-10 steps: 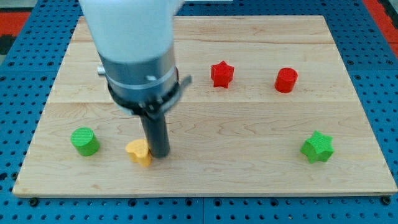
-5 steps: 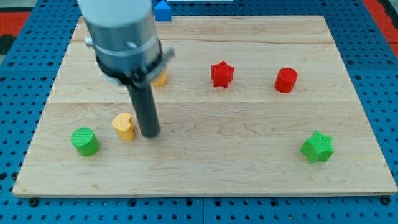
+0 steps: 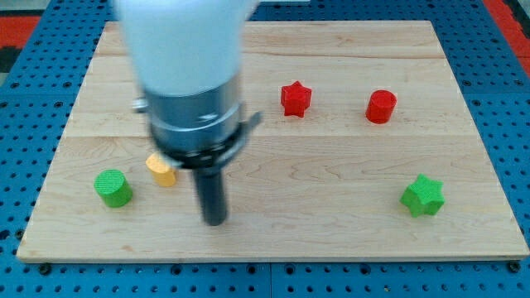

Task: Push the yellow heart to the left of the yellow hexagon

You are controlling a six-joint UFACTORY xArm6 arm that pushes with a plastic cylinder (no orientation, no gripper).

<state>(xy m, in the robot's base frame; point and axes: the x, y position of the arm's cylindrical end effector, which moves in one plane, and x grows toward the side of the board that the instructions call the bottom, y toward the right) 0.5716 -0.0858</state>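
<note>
Camera view: yellow heart lies slantwise, up-left of my tip; no pincer shows.

The arm is motion-blurred and cut off at the view's top, it covers part of the yellow heart, and the yellow hexagon is hidden.

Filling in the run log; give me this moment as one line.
my tip: right of and below yellow heart, apart | yellow hexagon: hidden behind arm | green cylinder: left of heart
</note>
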